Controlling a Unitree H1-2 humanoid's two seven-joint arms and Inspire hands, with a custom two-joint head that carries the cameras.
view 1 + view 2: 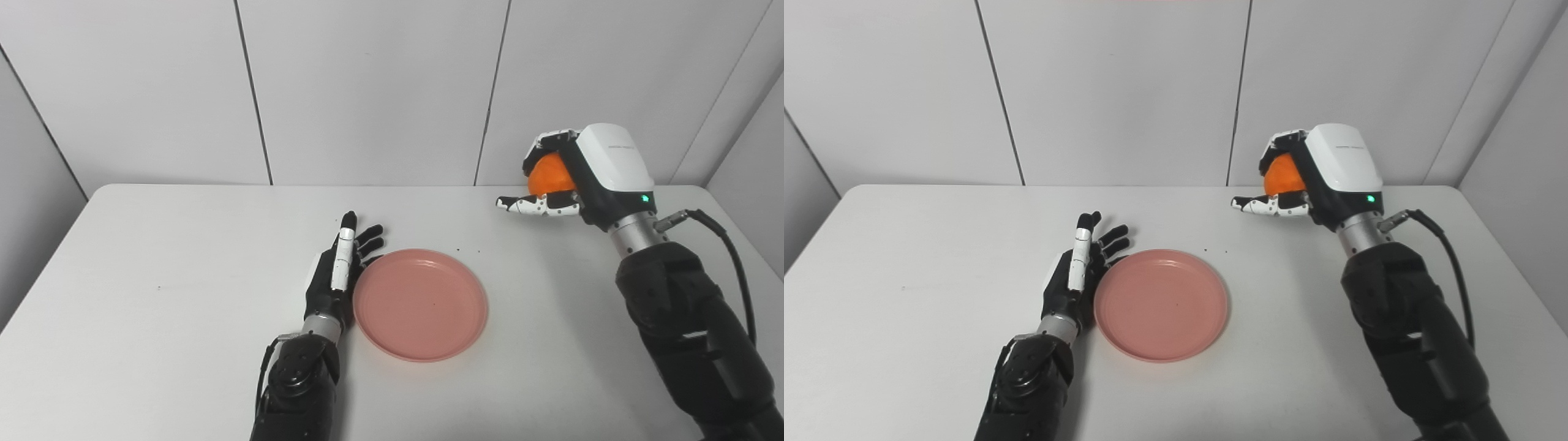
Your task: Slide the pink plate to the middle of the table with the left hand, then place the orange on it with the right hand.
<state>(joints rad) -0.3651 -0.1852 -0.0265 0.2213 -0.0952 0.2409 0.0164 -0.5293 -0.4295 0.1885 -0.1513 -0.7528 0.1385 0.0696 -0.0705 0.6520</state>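
Note:
A round pink plate (420, 304) lies flat near the middle of the white table (153, 294), with nothing on it. My left hand (340, 269) rests on edge against the plate's left rim, fingers straight and apart, holding nothing. My right hand (582, 174) hovers above the table's far right part, shut on the orange (548, 174), which shows between its fingers and thumb. The orange is well up off the table, to the right of and beyond the plate.
Grey panel walls stand behind the table and angle in at both sides. A few tiny dark specks (468, 250) lie on the tabletop beyond the plate. The right arm's black cable (732, 257) loops out near the table's right edge.

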